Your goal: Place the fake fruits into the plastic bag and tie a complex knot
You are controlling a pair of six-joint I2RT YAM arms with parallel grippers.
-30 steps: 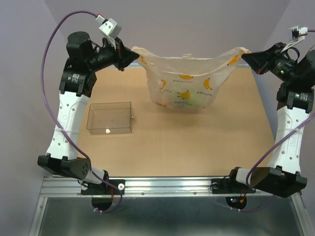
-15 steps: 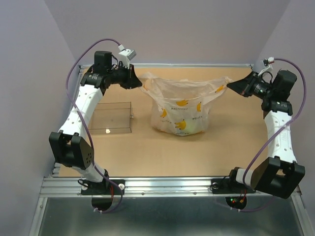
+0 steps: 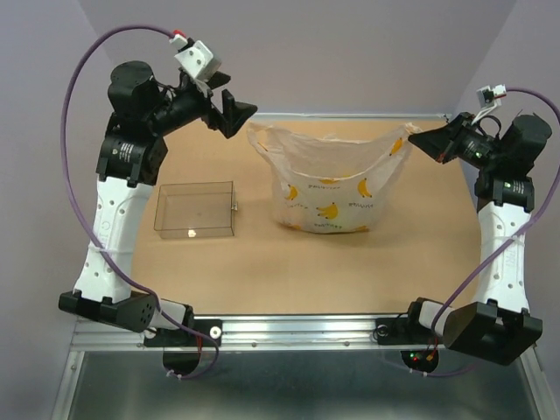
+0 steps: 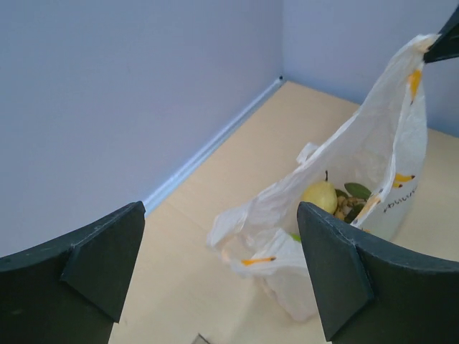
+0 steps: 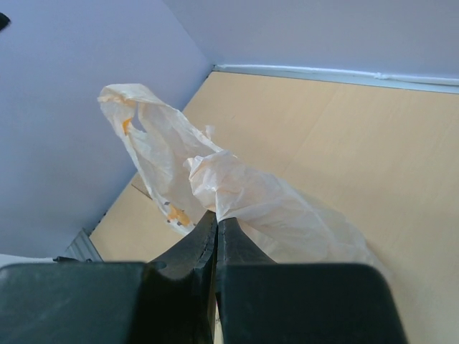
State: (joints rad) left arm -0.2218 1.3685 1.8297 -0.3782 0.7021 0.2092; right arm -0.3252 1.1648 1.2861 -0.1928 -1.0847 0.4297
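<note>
Top: plastic bag (image 3: 328, 197) sits mid table (image 3: 420, 262), mouth up, long axis left-right. Right gripper (image 3: 418, 140) pinches its right handle; left gripper (image 3: 234, 109) hangs spread and empty, just beside the slack left handle.
Left wrist: fake fruits (image 4: 337, 202) lie inside the bag.
Right wrist: jaws together on plastic.
Best move: grab the left handle near its tip, then pull both taut for the knot.

Quick count: two grippers, the left gripper (image 3: 236, 116) and the right gripper (image 3: 415, 139). One plastic bag (image 3: 328, 197) between them. One clear tray (image 3: 194, 191) near the left gripper, with one pale bit (image 3: 191, 233) inside. Fake fruits (image 4: 337, 202): one yellow piece plus small tan ones too jumbled to count.
</note>
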